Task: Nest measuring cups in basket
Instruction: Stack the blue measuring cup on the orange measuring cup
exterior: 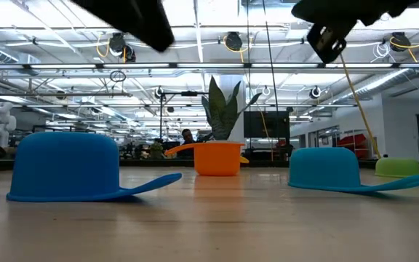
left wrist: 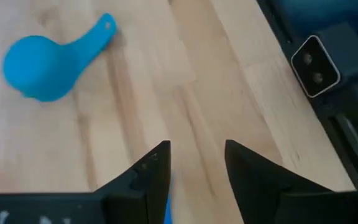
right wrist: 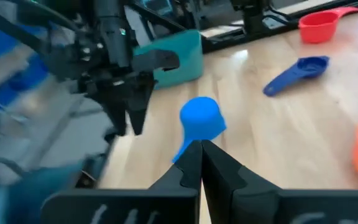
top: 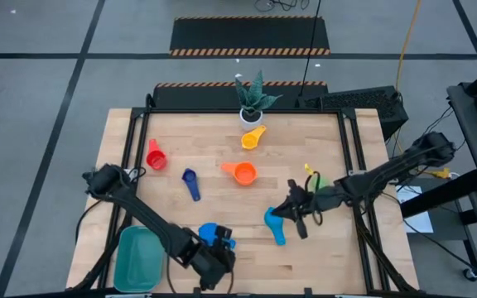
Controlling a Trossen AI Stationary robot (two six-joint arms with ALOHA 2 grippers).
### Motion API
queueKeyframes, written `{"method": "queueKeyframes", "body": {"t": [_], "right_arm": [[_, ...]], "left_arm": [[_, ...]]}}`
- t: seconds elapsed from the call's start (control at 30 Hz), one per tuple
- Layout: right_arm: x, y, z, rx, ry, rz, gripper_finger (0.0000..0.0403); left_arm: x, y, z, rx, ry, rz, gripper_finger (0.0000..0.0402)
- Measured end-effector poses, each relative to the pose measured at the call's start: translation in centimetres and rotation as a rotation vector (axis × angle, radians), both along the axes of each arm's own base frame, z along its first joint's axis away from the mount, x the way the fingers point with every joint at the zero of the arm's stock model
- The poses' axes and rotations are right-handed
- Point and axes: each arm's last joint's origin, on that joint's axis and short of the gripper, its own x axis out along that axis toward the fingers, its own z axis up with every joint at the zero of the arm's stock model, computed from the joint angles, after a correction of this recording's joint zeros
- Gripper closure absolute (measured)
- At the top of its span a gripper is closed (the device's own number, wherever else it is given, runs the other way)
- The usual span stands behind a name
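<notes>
Pale wooden tabletop [top: 222, 207] carries every cup loose; the teal basket [top: 137, 257] at the near left corner holds none, so nesting has, by my judgement, not begun. The left gripper [top: 214, 265] hangs beside the basket with fingers apart, holding nothing, a blue cup [top: 214, 234] upside down just beyond it. The right gripper [top: 299, 211], fingers together and empty, hovers by the light blue cup [top: 273, 223]. Red [top: 156, 157], navy [top: 190, 182], orange [top: 243, 172], yellow [top: 252, 137] and green [top: 320, 180] cups lie scattered.
</notes>
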Motion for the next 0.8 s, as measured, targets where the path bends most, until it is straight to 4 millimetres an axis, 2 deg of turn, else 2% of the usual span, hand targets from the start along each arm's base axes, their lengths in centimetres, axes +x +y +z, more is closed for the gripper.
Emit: {"method": "queueKeyframes", "body": {"t": [0.13, 0.23, 0.4, 0.6, 0.8], "right_arm": [[0.5, 0.9, 0.9, -0.113, 0.033, -0.039, 0.0403], [0.3, 1.0, 1.5, -0.147, 0.023, -0.042, 0.0403], [-0.3, 1.1, 1.8, -0.17, 0.027, -0.025, 0.0403], [-0.7, 1.0, 1.1, -0.187, 0.104, -0.018, 0.0403], [-2.3, 1.0, 0.8, -0.187, 0.205, -0.065, 0.0403]], "left_arm": [[0.6, 0.0, -2.0, 0.012, 0.078, -0.035, 0.0229], [0.9, 0.7, -2.8, 0.023, 0.124, -0.036, 0.0219], [1.8, 2.4, -3.2, 0.041, 0.151, 0.008, 0.0201], [2.8, 4.2, -4.1, 0.101, 0.162, -0.035, 0.0164], [3.2, 4.8, -4.6, 0.084, 0.185, -0.063, 0.0131]]}}
